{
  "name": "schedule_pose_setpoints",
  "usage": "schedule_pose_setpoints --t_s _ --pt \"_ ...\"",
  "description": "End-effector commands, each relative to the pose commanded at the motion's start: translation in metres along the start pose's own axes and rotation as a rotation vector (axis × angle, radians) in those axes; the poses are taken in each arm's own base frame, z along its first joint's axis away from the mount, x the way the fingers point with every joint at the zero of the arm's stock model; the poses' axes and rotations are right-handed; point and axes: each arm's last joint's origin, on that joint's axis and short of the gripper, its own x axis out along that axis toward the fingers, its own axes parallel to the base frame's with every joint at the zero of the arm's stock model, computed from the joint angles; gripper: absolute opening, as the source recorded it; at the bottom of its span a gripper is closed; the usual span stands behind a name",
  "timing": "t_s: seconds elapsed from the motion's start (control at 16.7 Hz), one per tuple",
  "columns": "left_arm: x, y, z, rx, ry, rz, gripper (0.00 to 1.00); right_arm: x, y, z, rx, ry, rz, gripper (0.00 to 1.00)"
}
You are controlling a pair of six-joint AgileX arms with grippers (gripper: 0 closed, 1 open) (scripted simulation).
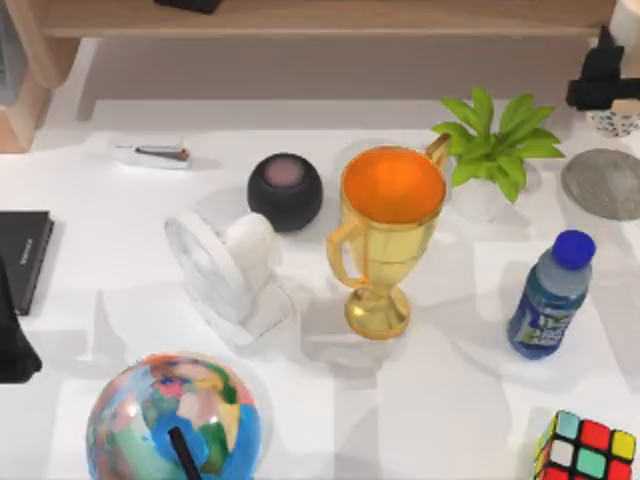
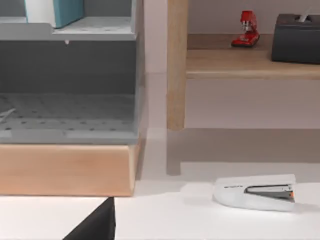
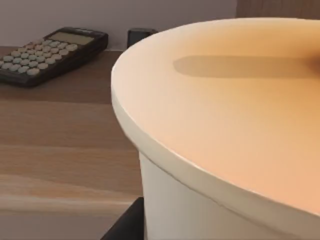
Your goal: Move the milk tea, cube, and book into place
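Right hand (image 1: 605, 85): behind the plant (image 1: 495, 140), at the milk tea (image 3: 225, 125); grip cannot be told | left arm: parked beside black book (image 1: 22, 255) | advice: keep your cup upright, clear the shelf (image 1: 330, 18) edge.

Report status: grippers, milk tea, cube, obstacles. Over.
Right gripper top view's far right, by the shelf, milk tea right at its camera. Left arm parked at left edge. Cube near right, bottle beside it.

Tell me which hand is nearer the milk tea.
Right. The right hand is at the milk tea, top view's upper right; the left hand sits at the far left edge.
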Motion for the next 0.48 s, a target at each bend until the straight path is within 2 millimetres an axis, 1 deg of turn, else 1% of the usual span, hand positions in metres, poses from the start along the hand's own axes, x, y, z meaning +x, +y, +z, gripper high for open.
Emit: schedule_pose_setpoints --t_s 0.12,0.18,0.24,0.48 --pt "0.000 0.000 0.000 0.000 0.000 0.000 1.00 0.001 -0.022 -0.021 0.021 0.041 0.008 0.00" --pt "0.000 0.000 0.000 0.000 0.000 0.000 1.00 0.002 -0.028 -0.026 0.030 0.047 0.009 0.00" --pt "0.000 0.000 0.000 0.000 0.000 0.000 1.00 0.004 -0.032 -0.029 0.035 0.047 0.010 0.00" --pt "0.000 0.000 0.000 0.000 0.000 0.000 1.00 0.004 -0.031 -0.029 0.035 0.048 0.012 0.00"
